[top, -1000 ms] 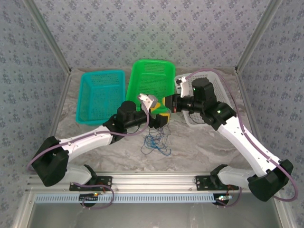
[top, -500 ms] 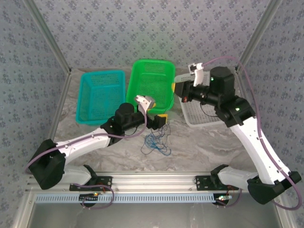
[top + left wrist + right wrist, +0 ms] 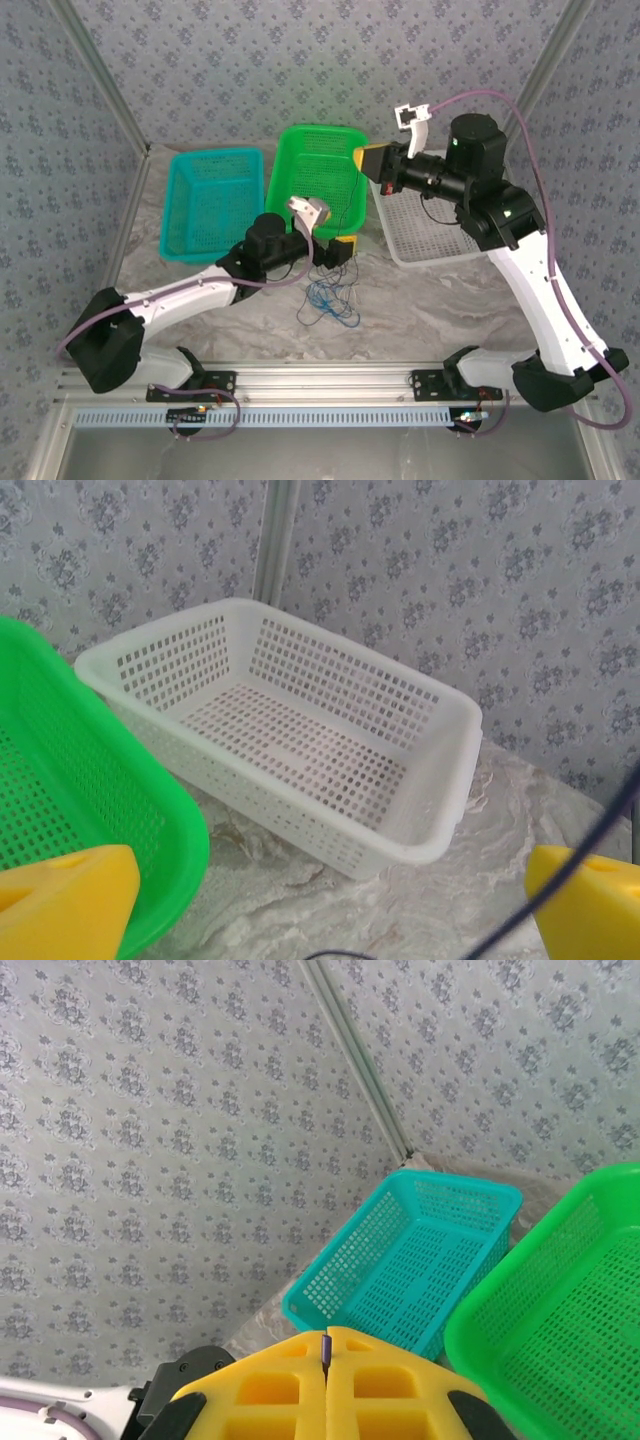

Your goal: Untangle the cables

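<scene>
Wide open at left gripper (image 3: pixel 335 250), leaving the cables (image 3: pixel 328 300) loose. Pinched shut at right gripper (image 3: pixel 368 160) (up high) on a purple cable (image 3: pixel 326 1348), maybe to pull it free.

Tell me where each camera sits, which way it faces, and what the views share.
Top external: above and behind, looking down at the table; both arms, left gripper over the cables, right gripper raised.
Left wrist: looks across at the white basket; its yellow fingers wide apart at the bottom corners.
Right wrist: faces the teal basket and wall; its yellow fingers shut.
Shared: the green basket appears in all three.
</scene>
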`<action>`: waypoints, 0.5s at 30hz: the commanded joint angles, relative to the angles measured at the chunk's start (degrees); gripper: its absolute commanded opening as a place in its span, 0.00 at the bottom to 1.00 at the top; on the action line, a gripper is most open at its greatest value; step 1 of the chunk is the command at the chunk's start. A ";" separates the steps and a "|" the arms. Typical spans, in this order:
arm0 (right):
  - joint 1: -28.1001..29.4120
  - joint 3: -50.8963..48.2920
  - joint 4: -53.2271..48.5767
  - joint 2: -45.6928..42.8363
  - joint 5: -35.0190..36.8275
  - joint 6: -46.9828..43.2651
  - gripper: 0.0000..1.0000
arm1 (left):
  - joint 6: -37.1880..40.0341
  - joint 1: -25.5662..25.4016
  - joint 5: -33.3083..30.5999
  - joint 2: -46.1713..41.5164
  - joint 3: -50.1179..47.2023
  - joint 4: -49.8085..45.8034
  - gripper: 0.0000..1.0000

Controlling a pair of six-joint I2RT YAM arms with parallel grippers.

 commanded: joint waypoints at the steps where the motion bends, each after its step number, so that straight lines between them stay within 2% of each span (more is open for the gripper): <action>1: 0.38 2.40 2.20 -0.32 -1.88 1.53 0.00 | -1.32 -0.69 2.63 1.54 3.46 5.51 0.99; 6: 0.47 3.66 4.38 0.58 -2.17 3.40 0.00 | -0.90 -2.85 4.73 5.72 6.85 4.96 0.96; 9: 0.54 5.33 6.62 1.15 -3.72 5.07 0.00 | -1.53 -3.51 3.60 9.11 8.15 3.55 0.94; 15: 0.56 14.47 5.08 3.20 -4.38 5.34 0.00 | -4.43 -3.54 1.96 14.30 9.17 1.32 0.91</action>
